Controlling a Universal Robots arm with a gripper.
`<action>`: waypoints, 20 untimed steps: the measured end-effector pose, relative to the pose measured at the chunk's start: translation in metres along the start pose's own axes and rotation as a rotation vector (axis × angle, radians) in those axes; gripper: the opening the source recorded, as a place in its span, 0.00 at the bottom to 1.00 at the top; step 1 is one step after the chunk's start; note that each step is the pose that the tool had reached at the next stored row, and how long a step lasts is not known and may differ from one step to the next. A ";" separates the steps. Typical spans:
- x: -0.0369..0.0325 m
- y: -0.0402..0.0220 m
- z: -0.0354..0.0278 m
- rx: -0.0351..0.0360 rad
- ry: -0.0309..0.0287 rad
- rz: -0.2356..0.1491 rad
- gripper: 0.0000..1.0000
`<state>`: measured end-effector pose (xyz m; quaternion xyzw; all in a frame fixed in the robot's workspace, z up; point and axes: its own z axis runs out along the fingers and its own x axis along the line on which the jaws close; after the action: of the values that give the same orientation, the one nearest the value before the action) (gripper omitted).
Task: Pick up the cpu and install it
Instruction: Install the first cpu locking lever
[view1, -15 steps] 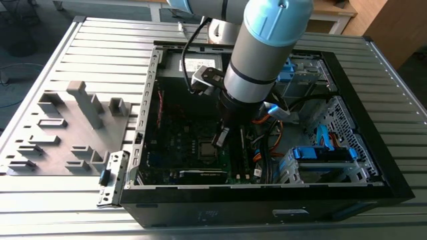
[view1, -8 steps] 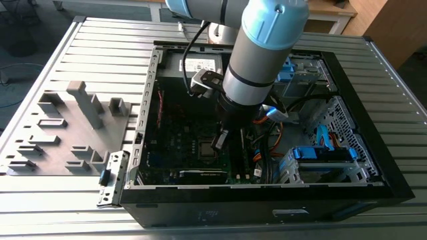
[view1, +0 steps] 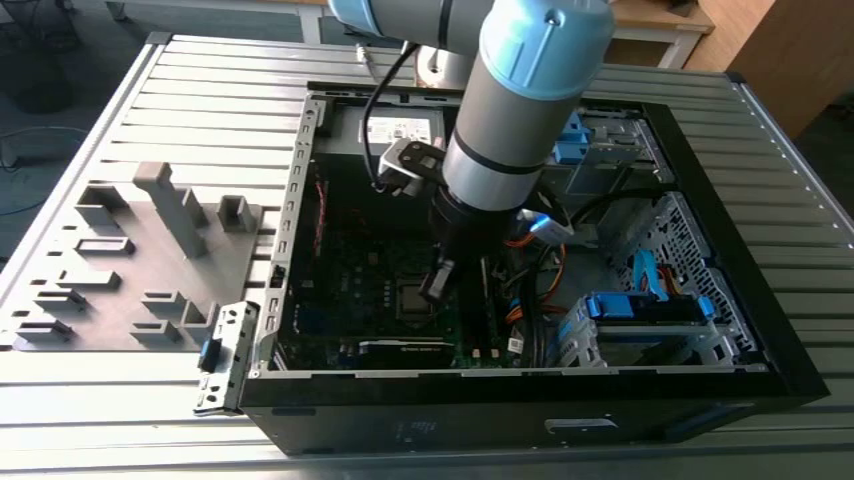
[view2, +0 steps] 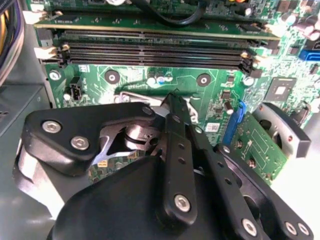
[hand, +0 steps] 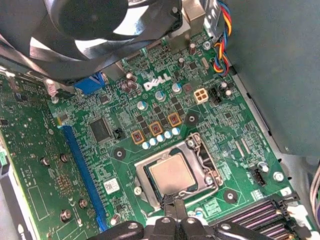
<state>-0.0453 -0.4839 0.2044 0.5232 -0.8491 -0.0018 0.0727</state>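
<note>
Cpu (hand: 171, 174) apparently seated in socket (hand: 200, 155); pincer (hand: 172, 204) just beside, fingertips together, holding nothing.

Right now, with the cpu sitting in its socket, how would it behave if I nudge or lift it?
The cpu looks thin, flat and rigid, so probably light and unbending. Its smooth metal top may be slippery. The socket frame surrounds it, so a sideways nudge likely won't move it.

Open black computer case (view1: 747, 340) lies on slatted metal table (view1: 200, 80). Grey fixture block (view1: 134, 260) sits on the exterior view's left. Green motherboard (hand: 235, 125) inside, with memory slots (view2: 150, 50) and black fan (hand: 100, 20).
</note>
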 end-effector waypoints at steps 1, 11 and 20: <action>0.0004 0.0007 0.0001 -0.0006 -0.0008 0.000 0.11; 0.0016 0.0004 0.0015 -0.0112 -0.0225 -0.003 0.11; 0.0013 -0.0004 0.0016 -0.0446 -0.0055 -0.005 0.11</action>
<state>-0.0458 -0.4854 0.2030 0.5237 -0.8477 -0.0224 0.0820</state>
